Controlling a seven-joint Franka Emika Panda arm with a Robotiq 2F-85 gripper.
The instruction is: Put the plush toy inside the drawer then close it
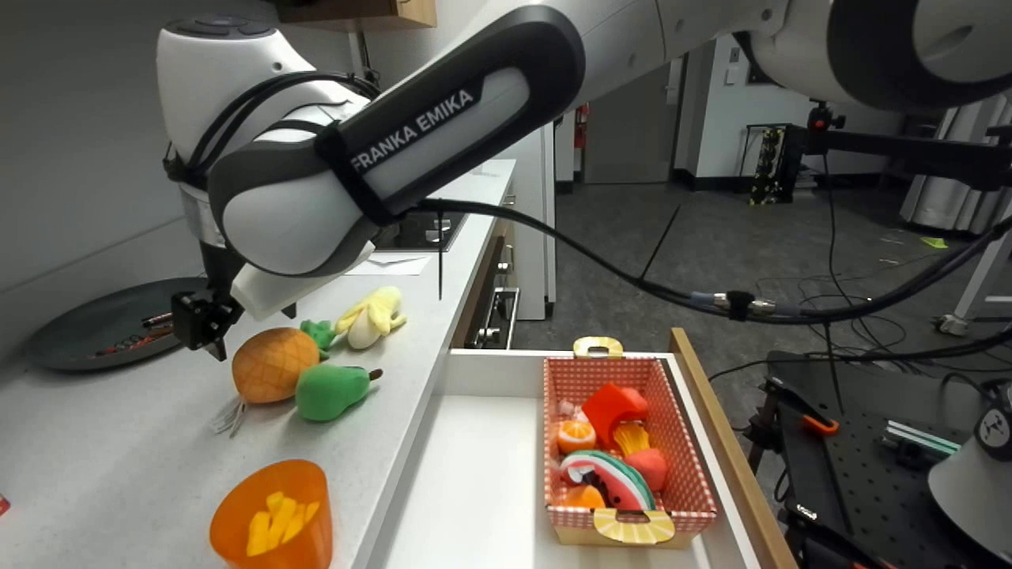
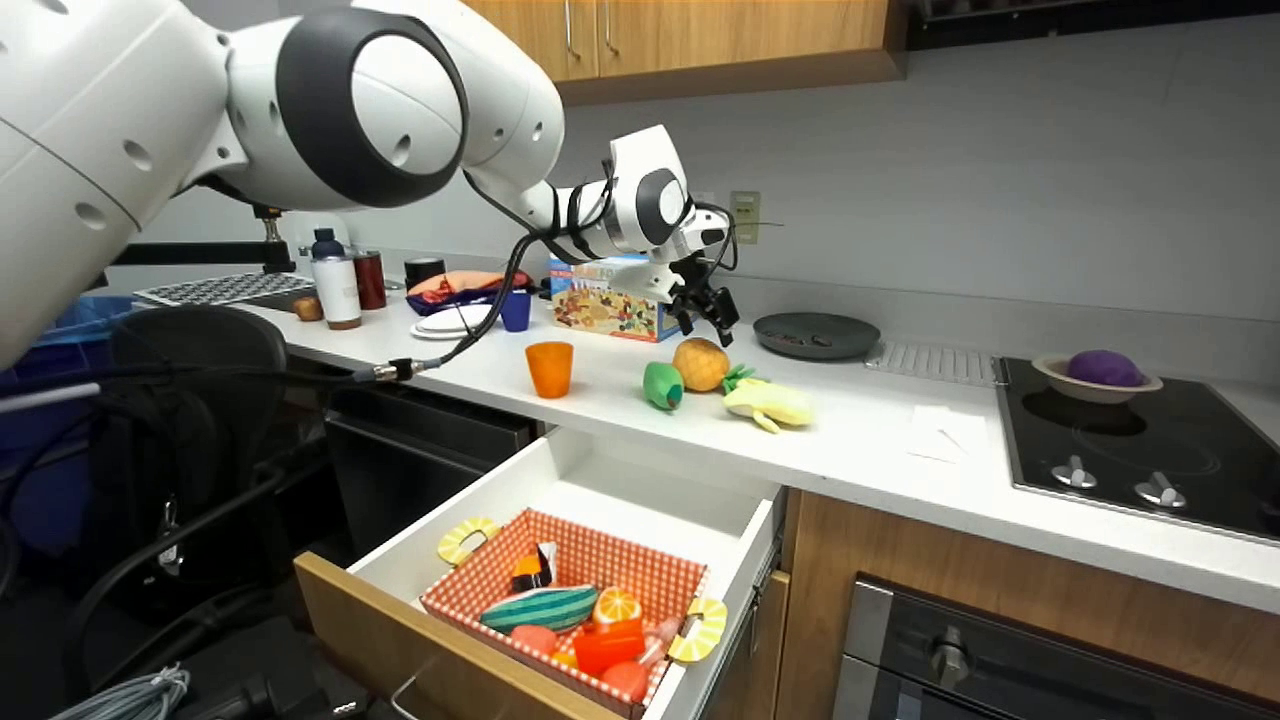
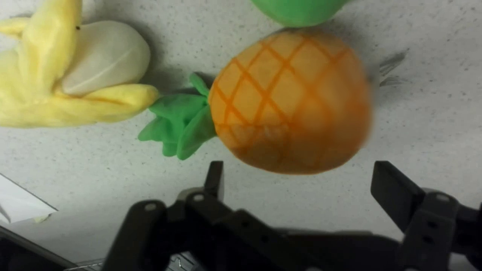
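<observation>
The plush toy [image 1: 274, 365] is a round orange pineapple with green leaves, lying on the white counter. It also shows in an exterior view [image 2: 700, 364] and large in the wrist view [image 3: 293, 101]. My gripper [image 3: 299, 165] is open and empty, its fingers wide apart. In the exterior views it hangs just above the plush toy's wall side [image 2: 706, 334]; in the wrist view the plush toy lies just beyond the fingertips, not between them. The drawer [image 1: 474, 474] is pulled out below the counter edge; its white bottom also shows in an exterior view [image 2: 640, 512].
A green plush toy [image 1: 332, 391] and a pale yellow plush toy [image 1: 371, 316] lie close beside the plush toy. A red-checked box [image 1: 688, 442] of toys stands in the drawer's front part. An orange cup [image 1: 273, 490] and dark pan [image 2: 815, 336] are on the counter.
</observation>
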